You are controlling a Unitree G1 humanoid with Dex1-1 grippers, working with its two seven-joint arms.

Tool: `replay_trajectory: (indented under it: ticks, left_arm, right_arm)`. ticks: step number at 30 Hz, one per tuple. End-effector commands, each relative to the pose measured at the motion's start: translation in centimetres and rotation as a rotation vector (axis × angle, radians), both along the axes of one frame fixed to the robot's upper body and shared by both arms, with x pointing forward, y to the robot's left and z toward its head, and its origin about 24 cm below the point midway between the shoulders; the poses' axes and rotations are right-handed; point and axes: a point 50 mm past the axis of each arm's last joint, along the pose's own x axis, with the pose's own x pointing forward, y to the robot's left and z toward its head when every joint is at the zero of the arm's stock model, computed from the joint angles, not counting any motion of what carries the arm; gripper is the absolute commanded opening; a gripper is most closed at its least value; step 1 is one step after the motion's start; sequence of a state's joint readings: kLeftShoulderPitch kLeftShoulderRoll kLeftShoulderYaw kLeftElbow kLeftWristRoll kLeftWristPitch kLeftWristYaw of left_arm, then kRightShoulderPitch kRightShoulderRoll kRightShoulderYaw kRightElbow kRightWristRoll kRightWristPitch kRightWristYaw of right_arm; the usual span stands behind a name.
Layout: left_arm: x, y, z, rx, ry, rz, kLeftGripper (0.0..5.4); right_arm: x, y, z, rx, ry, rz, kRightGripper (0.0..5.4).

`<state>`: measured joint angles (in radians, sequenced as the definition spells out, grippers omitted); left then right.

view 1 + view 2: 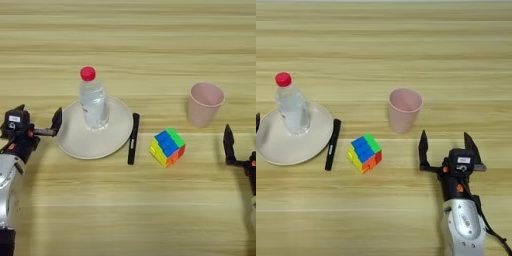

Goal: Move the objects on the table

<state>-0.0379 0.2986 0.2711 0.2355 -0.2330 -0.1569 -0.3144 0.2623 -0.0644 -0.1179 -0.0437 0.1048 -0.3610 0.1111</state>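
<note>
Left eye view shows the wooden worktop (pixel 150 30) from above, with five small things in a loose row across its middle. A cream round plate (pixel 80 145) lies at the left, and a clear plastic bottle (pixel 93 102) with a red cap stands upright on its rear half. A black pen (pixel 133 138) lies just beside the plate's right rim, running near to far; it seems to touch the rim, though that is hard to tell. A multicoloured puzzle cube (pixel 167 147) sits near the pen on its right, apart from it, turned corner-on. A pink cup (pixel 204 104) stands upright behind and to the right of the cube, mouth up.

The left gripper (pixel 39 124) hangs at the left edge of the plate with its two black fingers spread apart, the right one at the rim of the plate, gripping nothing. In the right eye view the right gripper (pixel 450 149) is in front of and a little to the right of the cup, apart from it, its fingers wide apart and empty, pointing away from the robot.
</note>
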Motion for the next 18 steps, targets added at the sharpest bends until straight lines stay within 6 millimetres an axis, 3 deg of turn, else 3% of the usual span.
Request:
replay_trajectory:
  ticks: [1,6,10,18]
  left_arm:
    - [0.5,-0.3,0.3,-0.017,-0.075,0.038,5.39]
    - [0.8,-0.8,0.6,-0.050,-0.147,0.085,5.39]
    - [0.8,-0.5,-0.5,-0.054,-0.117,0.123,5.39]
    - [0.8,-0.5,-0.6,-0.008,-0.133,0.155,5.39]
  right_arm:
    - [0.0,0.0,0.4,0.002,-0.025,-0.002,5.40]
    - [0.1,0.1,0.4,0.004,-0.028,0.004,5.40]
    - [0.1,0.2,0.5,0.004,-0.028,0.006,5.40]
    - [0.0,0.3,0.7,-0.001,-0.031,0.008,5.40]
